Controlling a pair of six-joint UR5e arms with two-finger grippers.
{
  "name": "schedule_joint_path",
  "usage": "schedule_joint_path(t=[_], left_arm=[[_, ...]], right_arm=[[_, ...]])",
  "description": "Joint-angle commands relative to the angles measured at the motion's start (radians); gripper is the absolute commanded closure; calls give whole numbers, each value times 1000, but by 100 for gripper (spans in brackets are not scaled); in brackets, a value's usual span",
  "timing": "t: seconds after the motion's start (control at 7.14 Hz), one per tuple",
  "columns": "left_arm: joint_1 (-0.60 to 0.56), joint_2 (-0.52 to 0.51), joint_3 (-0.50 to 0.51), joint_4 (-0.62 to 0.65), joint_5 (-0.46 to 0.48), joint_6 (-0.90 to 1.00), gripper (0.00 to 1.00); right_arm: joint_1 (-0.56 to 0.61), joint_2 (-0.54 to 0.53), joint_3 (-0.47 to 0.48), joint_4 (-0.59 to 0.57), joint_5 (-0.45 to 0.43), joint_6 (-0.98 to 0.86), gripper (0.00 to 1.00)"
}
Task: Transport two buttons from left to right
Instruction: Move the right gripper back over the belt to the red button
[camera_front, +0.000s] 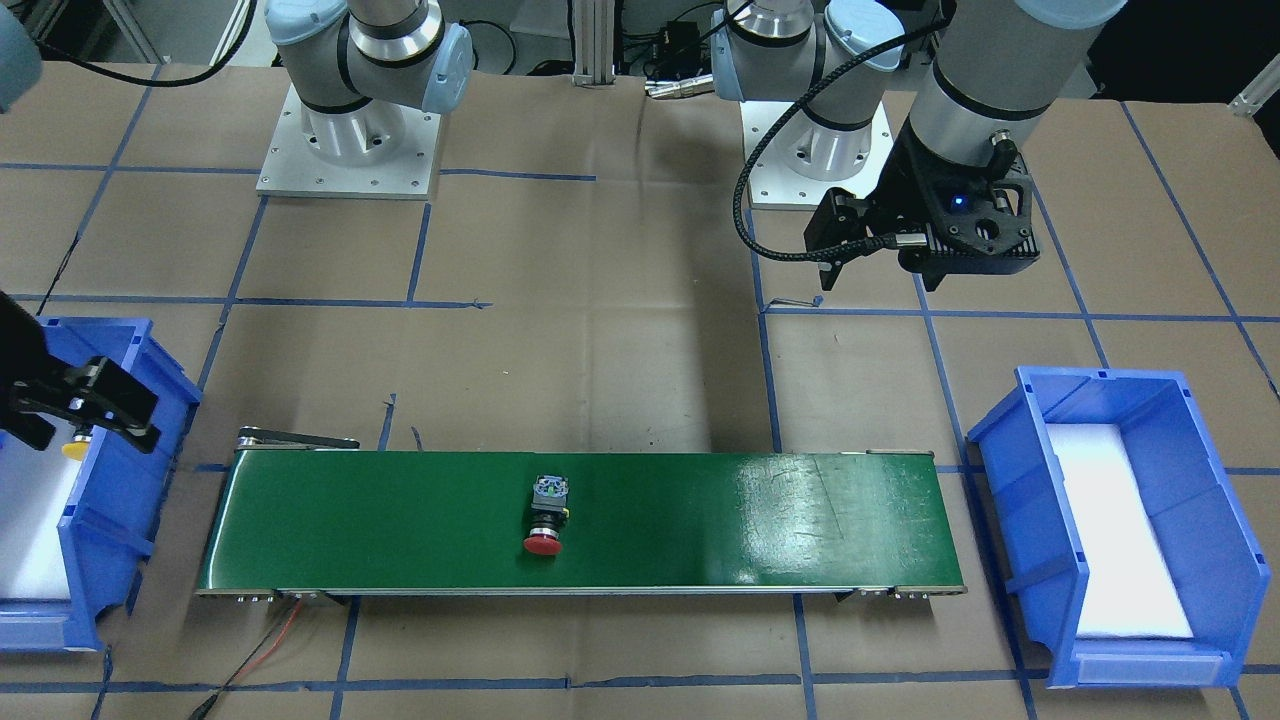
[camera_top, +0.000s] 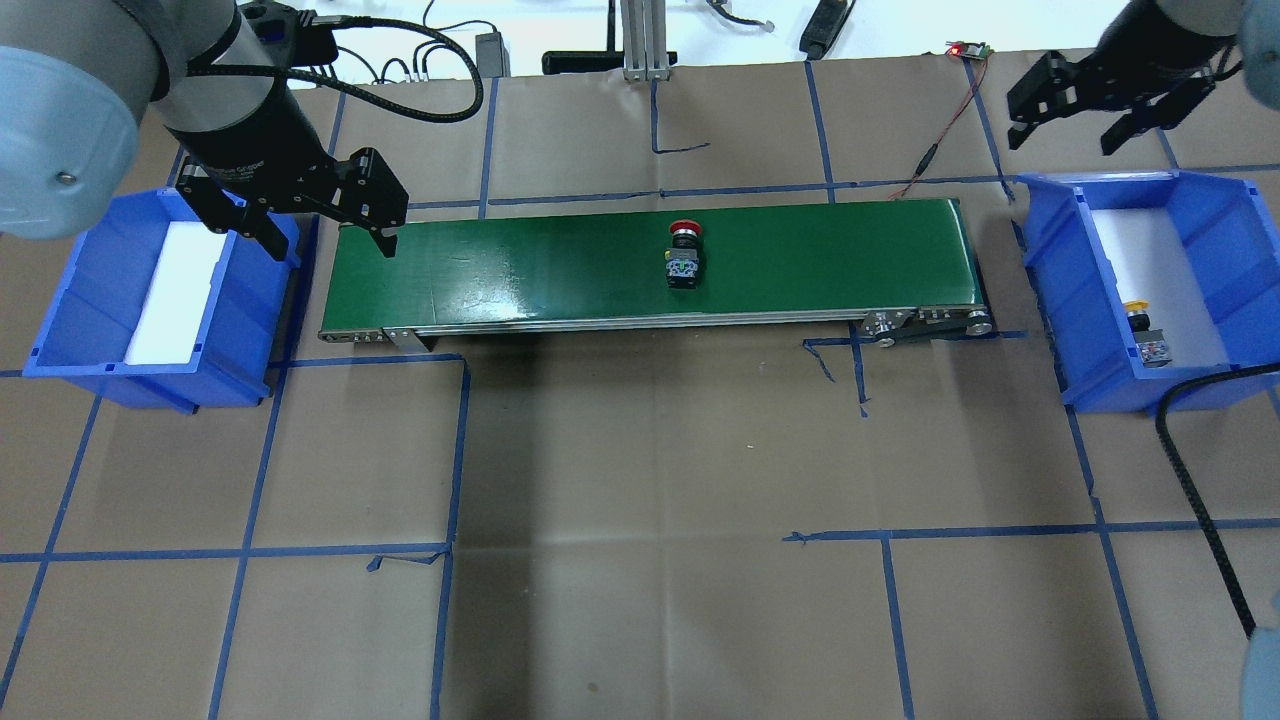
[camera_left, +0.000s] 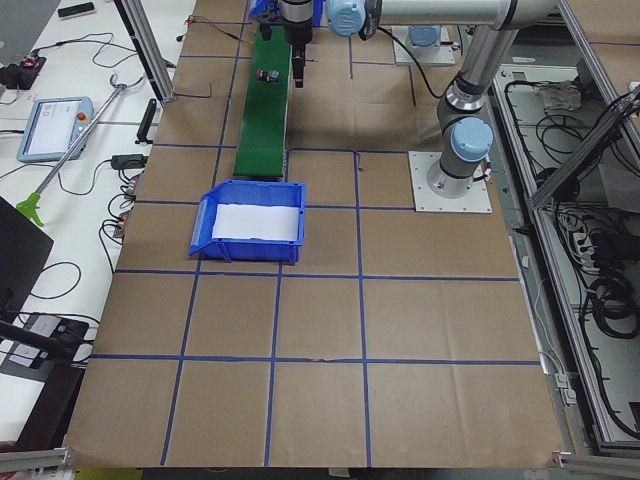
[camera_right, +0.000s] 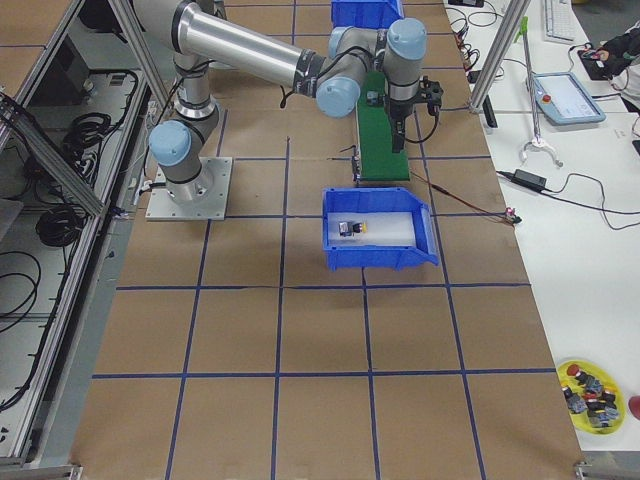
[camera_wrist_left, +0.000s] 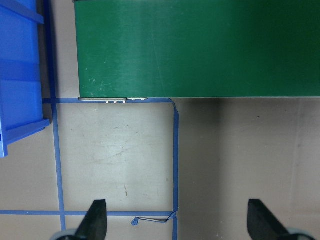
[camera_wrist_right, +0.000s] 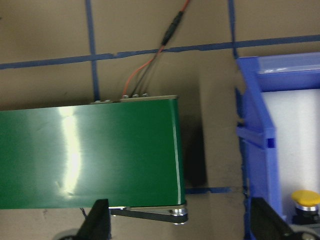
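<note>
One green conveyor belt (camera_top: 650, 265) runs mid-table, with left bin (camera_top: 80, 290) and right bin (camera_top: 1060, 290) at its ends. Left gripper (camera_top: 330, 245) hangs between left bin and belt end, fingers apart, empty. Right gripper (camera_top: 1063, 135) is by right bin's far end, fingers apart, empty. Red button (camera_top: 684, 255) lies mid-belt on its side. Yellow button (camera_top: 1145, 330) lies in right bin, near end.

Left gripper (camera_top: 328, 242), right gripper (camera_top: 1063, 140): jaws apart.

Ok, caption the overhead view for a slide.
Red button midway along the conveyor, yellow button in the right bin, left gripper and right gripper both open.
</note>
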Motion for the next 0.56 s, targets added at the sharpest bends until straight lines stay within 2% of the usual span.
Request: schedule_joint_path(t=[0.0, 0.14, 0.42], left_arm=[[0, -2, 0, 2, -1, 0, 0], [0, 4, 0, 0, -1, -3, 0], [0, 9, -5, 0, -1, -17, 0]], right_arm=[[176, 43, -1, -102, -4, 144, 0], [237, 63, 1, -172, -20, 171, 0], [323, 94, 4, -178, -20, 301, 0]])
